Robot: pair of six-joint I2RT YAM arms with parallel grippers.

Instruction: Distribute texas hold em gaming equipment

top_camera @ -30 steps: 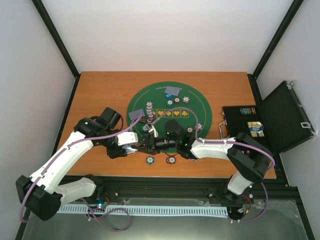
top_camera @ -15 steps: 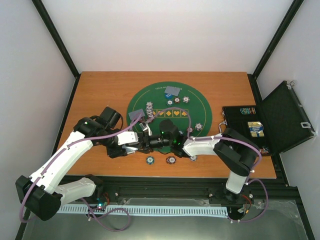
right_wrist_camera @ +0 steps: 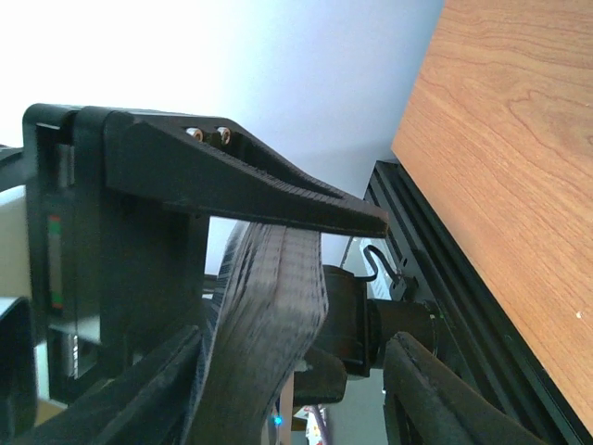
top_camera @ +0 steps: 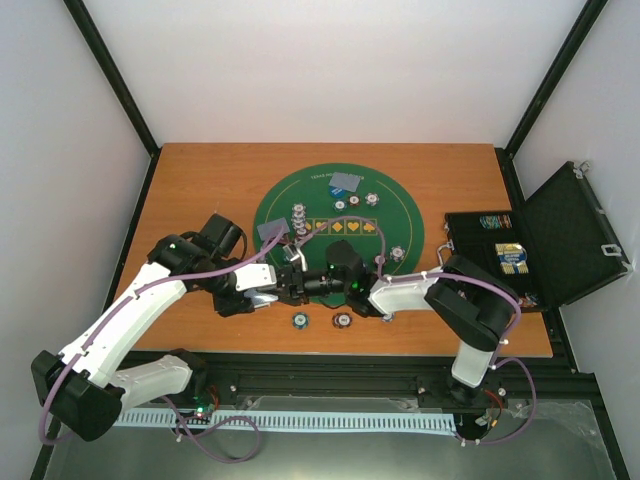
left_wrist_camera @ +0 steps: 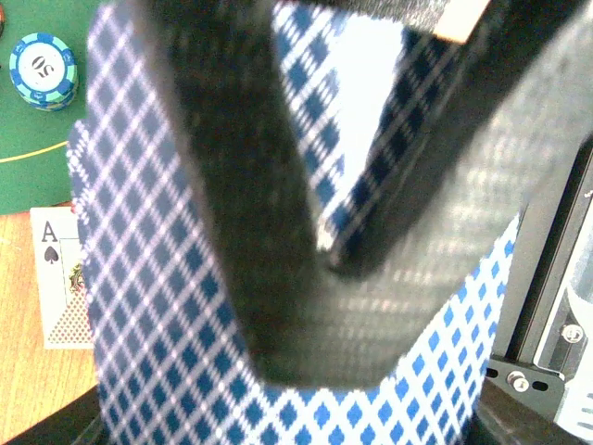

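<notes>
Cards (left_wrist_camera: 167, 306) edge-on inside right hand (right_wrist_camera: 375, 287), grip unclear; left hand (top_camera: 274, 293) pinches them.

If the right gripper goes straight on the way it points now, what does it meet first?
The deck of cards in the left gripper; its edge sits between the right gripper's jaws, seemingly almost touching.

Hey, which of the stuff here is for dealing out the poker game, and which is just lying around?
For the job: card deck, face-down cards, poker chips, ace of spades.
Just lying about: black case, green mat.
</notes>
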